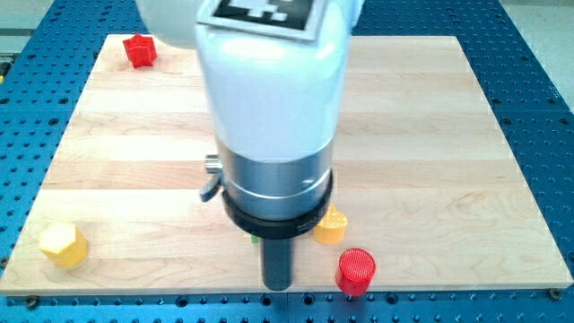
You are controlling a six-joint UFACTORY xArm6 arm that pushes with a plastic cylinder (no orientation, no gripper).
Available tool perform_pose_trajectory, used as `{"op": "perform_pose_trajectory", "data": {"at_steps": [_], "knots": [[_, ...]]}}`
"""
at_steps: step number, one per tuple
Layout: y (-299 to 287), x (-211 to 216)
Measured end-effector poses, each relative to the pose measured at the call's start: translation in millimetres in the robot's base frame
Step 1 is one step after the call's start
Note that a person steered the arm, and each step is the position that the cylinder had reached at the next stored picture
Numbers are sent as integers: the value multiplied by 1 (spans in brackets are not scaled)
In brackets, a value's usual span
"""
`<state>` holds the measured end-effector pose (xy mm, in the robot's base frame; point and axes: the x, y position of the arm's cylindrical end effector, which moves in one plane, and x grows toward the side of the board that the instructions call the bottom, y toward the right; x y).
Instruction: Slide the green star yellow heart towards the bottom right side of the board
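Wooden board [430, 135], pale planks, fills most of the view and sits on a blue perforated table [538, 81]. White and silver arm body [273, 117] comes down from the view's top centre and blocks the middle of the board; a black-and-white marker [265, 13] shows on its upper face.

Dark rod below the arm's collar ends in my tip [278, 287], near the board's bottom edge, slightly left of centre. No pincer on this rig, only the rod, so nothing to report as spread or pressed together.

Yellow heart [330, 226]: only partly seen, tucked against the arm's collar just to the view's right of the rod and above my tip. Whether the rod touches it I cannot tell.

Green star [256, 239]: only a small green sliver shows at the collar's lower left edge; shape not resolvable, the rest is hidden.

Red cylinder [356, 271] stands just right of my tip, below the yellow heart.

Yellow hexagon block [63, 244] sits at the bottom-left corner.

Red star-like block [140, 51] at the top-left corner, well apart from the rest.
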<state>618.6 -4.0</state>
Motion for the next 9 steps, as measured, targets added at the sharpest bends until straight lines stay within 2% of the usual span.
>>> {"op": "perform_pose_trajectory", "data": {"at_steps": [1,2,4,5,6,7,8,9], "knots": [[33,-1],[104,0],[170,-45],[157,-6],[75,-1],[-53,-8],[-97,-51],[-20,-64]]}}
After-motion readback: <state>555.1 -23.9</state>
